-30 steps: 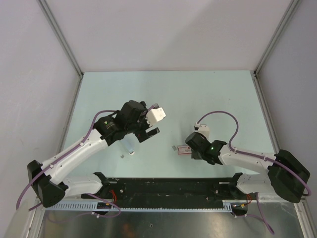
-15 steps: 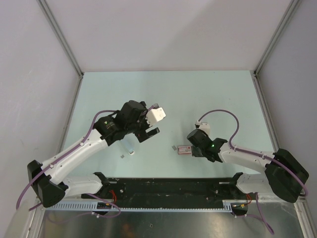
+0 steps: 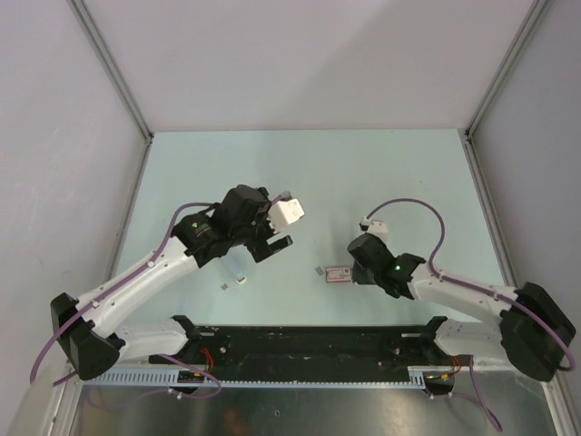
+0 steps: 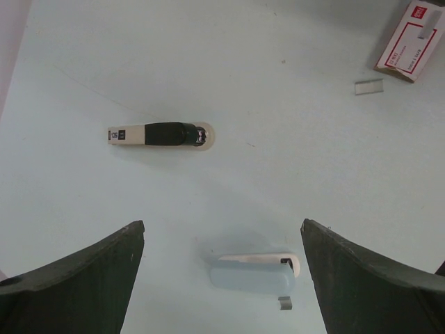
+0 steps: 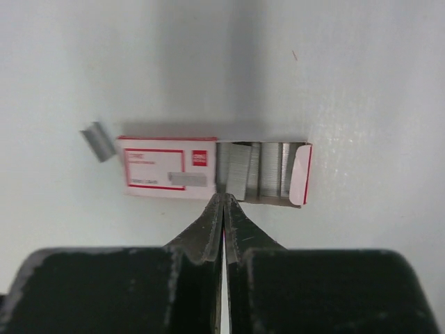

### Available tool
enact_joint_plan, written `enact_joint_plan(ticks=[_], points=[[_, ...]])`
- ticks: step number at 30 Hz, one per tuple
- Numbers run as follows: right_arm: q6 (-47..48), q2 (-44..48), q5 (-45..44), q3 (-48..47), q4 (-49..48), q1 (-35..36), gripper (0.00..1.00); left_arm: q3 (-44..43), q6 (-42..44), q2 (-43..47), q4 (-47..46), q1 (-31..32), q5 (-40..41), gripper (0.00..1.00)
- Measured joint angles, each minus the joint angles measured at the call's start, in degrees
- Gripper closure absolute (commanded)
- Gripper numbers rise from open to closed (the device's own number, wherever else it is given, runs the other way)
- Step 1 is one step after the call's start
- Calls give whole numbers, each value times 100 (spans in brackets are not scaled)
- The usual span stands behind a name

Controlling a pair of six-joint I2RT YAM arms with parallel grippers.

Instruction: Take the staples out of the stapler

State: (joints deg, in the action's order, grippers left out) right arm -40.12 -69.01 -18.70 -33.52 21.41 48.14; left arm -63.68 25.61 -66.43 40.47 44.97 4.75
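The pale green table point(image 3: 363, 173) carries a handful of small things, all toward its near half. Right of centre lies a flat pink-and-white box point(image 3: 338, 272), with a short staple strip point(image 3: 318, 270) just to its left, not touching. Further left lies the stapler point(image 4: 160, 134) on its own. A pale blue translucent piece point(image 4: 254, 273) sits apart from it, a smaller grey strip point(image 4: 284, 302) just beside.
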Motion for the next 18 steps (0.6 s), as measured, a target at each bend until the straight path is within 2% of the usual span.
enact_joint_plan(ticks=[4, 7, 13, 18], points=[[37, 684, 26, -2, -2, -7, 76, 26, 55, -59, -4, 37, -94, 0], [76, 1115, 35, -4, -15, -52, 69, 26, 254, -356, -11, 177, -118, 0], [87, 1327, -44, -4, 101, -149, 66, 11, 1279, -1609, -46, 535, -619, 1], [120, 1521, -70, -4, 269, -356, 66, -372, 2487, -2649, 0, 568, -1397, 0]])
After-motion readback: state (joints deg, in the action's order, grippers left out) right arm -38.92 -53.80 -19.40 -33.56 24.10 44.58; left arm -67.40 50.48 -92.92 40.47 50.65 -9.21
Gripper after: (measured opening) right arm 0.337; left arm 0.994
